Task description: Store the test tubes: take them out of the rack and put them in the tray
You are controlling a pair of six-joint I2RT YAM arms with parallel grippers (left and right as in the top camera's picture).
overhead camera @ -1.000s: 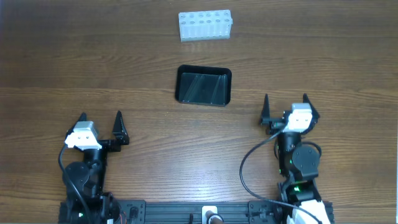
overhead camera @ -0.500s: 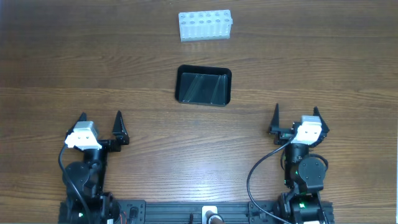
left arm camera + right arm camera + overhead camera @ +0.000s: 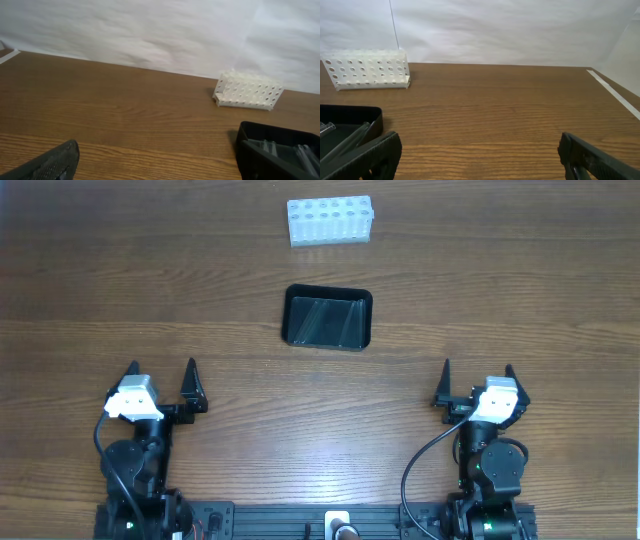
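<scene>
Both hands hover well above the table near the arm bases, fingers spread wide and empty: the left hand (image 3: 162, 370) at the near left of the wooden surface (image 3: 150, 270), the right hand (image 3: 478, 372) at the near right. Farther up the surface, roughly midway between them, lies the black tray (image 3: 287, 320), with clear test tubes (image 3: 351, 134) lying flat on its floor. Beyond the tray and well apart from it stands the white rack (image 3: 330, 221), close to the far edge of the surface, before a white wall (image 3: 125, 30).
</scene>
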